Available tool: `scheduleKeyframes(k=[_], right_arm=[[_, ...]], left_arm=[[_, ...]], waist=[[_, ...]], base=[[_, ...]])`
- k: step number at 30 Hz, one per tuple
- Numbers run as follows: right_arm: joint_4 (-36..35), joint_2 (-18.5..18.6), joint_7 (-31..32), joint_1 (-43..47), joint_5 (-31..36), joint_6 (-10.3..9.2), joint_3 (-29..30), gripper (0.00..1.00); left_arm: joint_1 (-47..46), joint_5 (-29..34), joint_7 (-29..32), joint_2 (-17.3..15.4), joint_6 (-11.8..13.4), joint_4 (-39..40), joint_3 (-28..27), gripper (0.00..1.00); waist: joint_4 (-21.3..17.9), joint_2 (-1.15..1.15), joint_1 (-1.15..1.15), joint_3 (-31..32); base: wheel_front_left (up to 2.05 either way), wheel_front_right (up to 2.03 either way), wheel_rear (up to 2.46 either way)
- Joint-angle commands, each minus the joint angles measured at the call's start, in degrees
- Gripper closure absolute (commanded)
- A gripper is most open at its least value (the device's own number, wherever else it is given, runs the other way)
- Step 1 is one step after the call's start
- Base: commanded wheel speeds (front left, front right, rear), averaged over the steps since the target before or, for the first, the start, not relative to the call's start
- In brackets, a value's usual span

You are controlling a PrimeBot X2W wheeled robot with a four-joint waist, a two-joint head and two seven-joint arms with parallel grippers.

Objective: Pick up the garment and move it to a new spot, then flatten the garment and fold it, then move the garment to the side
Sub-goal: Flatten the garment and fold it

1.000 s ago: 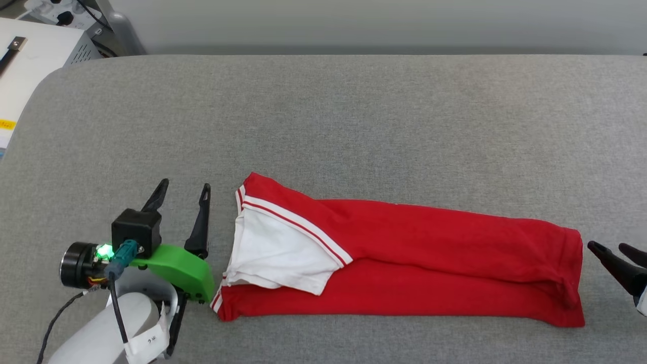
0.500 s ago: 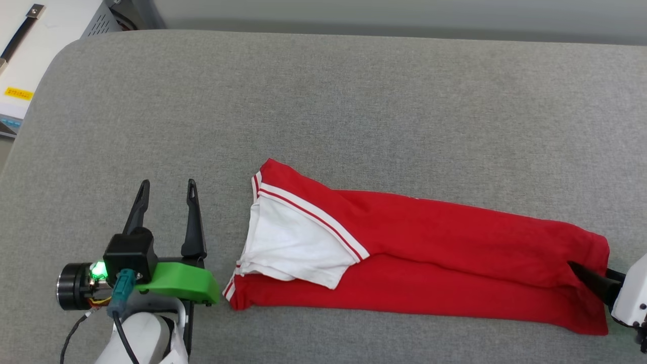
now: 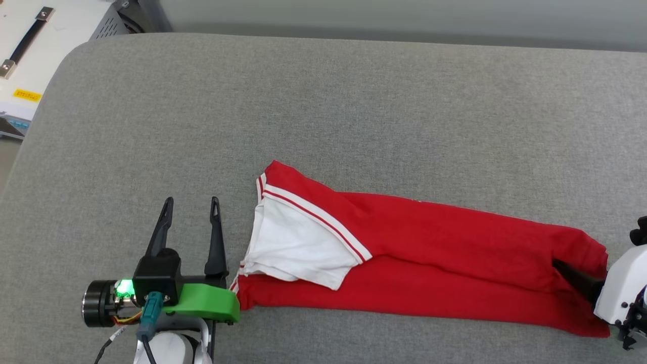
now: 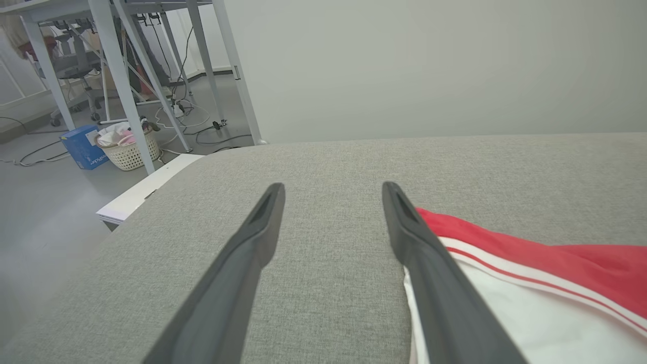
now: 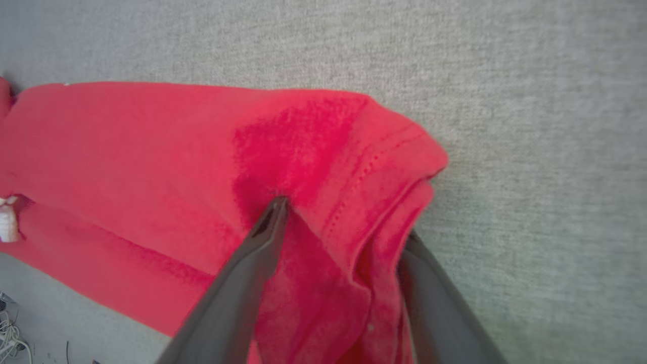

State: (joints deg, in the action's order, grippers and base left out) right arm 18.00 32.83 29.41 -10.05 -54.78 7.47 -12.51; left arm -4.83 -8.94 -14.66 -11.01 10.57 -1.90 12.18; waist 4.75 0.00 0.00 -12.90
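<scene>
Entered left to right, we list: left gripper [image 3: 191, 201], fingers spread, just beside the sleeve end of the garment [image 3: 429, 253]. The garment is folded into a long red band near the front edge of the padded grey top [image 3: 323, 101], long axis left-right, white sleeve leftward, hem rightward. Right gripper [image 5: 343, 222], fingers spread astride the hem, not pinched.

No legible text or labels.
</scene>
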Motion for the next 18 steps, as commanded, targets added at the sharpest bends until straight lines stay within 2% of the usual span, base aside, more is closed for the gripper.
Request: scheduleKeyframes(k=[1,14,18], right_arm=[[1.1,-0.8,0.2,0.9,-1.2,0.02,-1.5,1.0],[4.8,8.5,-3.1,1.1,1.5,0.02,1.2,1.0],[4.5,10.0,-2.3,1.6,1.1,0.02,1.8,1.0]], left_arm=[[1.1,0.8,-0.3,0.6,-0.6,-0.2,-0.8,0.0],[3.6,5.0,-0.3,2.8,-5.3,-0.2,-4.1,0.0],[4.0,5.7,-0.3,3.2,-6.0,-0.3,-4.5,0.0]], waist=[[-0.2,0.0,0.0,0.5],[-1.0,0.0,0.0,3.3],[-0.8,0.0,0.0,4.0]], base=[[0.0,0.0,0.0],[0.0,0.0,0.0],[0.0,0.0,0.0]])
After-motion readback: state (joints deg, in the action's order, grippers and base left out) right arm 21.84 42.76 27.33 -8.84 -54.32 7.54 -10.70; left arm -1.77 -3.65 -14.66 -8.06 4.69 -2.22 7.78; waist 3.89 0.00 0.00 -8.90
